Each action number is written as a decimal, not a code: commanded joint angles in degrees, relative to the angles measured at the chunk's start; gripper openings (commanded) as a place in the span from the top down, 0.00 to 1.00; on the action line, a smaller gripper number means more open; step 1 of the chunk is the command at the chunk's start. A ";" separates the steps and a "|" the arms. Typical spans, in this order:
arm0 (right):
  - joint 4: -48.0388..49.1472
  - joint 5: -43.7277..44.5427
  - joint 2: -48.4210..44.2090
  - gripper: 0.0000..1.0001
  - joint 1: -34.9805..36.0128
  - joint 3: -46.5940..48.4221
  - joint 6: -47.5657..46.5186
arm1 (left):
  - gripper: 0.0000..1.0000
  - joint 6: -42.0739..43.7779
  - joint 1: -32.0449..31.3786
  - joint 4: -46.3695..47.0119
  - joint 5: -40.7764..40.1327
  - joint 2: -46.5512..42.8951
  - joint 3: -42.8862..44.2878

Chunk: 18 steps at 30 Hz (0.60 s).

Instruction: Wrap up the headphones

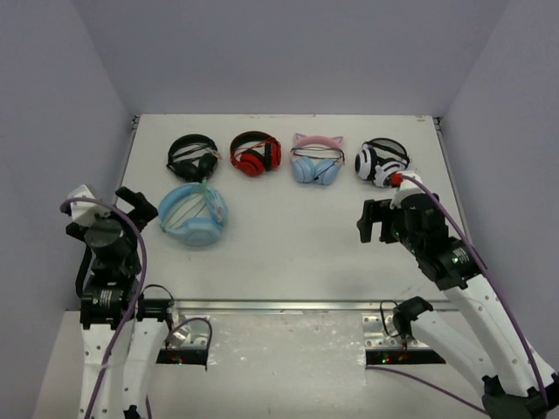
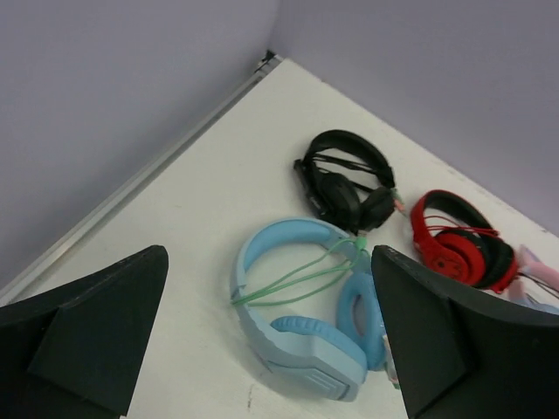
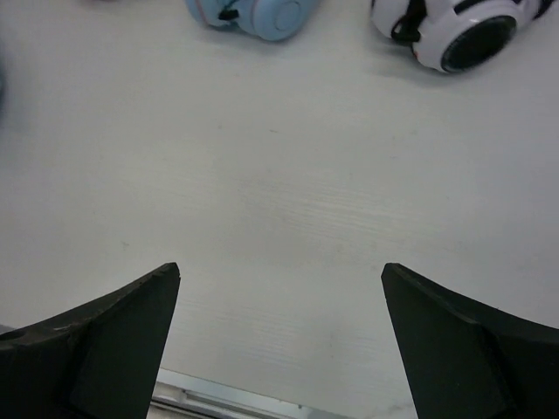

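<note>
Headphones [image 1: 199, 234]: light blue, flat on the table [image 1: 288, 262], pale-green cable [image 2: 288, 284] crossing the band. Left gripper [image 1: 135, 208] just beside at their 9 o'clock, fingers spread, holding nothing. Right gripper [image 1: 374, 223] well apart at 3 o'clock, fingers likewise spread. At 12 o'clock, black pair [image 1: 192, 157].

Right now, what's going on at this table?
Nothing is gripped yet. The light-blue headphones lie on the table, their green cable strung across the headband. The left gripper hovers open beside them; the right gripper is open over bare table. A black pair, a red pair, a cat-ear pair and a white-and-black pair line the back.
</note>
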 commanded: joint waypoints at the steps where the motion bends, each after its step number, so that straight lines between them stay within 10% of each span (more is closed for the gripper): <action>1: -8.22 10.48 -2.42 0.01 0.12 3.83 -0.24 | 0.00 -0.15 -6.47 1.84 -0.53 -4.74 -2.07; 18: -11.21 8.72 -10.96 0.01 0.03 2.34 3.80 | 0.00 -1.04 -15.90 -0.55 -8.02 -11.08 -2.68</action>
